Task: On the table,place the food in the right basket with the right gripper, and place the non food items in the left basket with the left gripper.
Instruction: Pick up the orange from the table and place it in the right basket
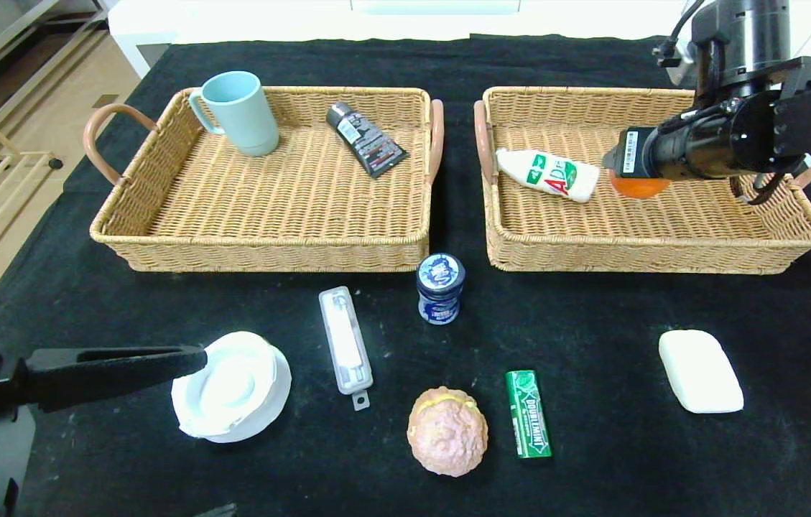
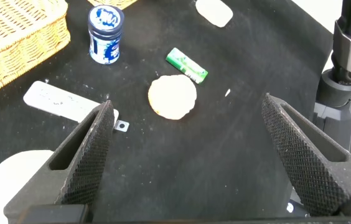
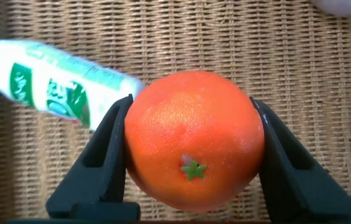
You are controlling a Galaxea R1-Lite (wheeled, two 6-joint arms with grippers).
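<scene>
My right gripper [image 3: 191, 102] is shut on the orange [image 3: 194, 140] and holds it over the right basket [image 1: 649, 253], next to a white bottle; the orange also shows in the head view [image 1: 638, 188]. My left gripper [image 1: 189, 359] is open and empty at the front left, one tip over the edge of the white dish [image 1: 231, 395]. On the table [image 1: 592, 323] lie the white case [image 1: 345, 347], blue jar [image 1: 439, 289], bun [image 1: 447, 431], green gum pack [image 1: 528, 424] and white soap block [image 1: 700, 371]. The left basket [image 1: 261, 245] stands at the back left.
The left basket holds a pale blue cup [image 1: 240, 113] and a black tube [image 1: 365, 138]. The white bottle [image 1: 549, 174] lies in the right basket's near-left part. The table's left edge drops off beside wooden shelving.
</scene>
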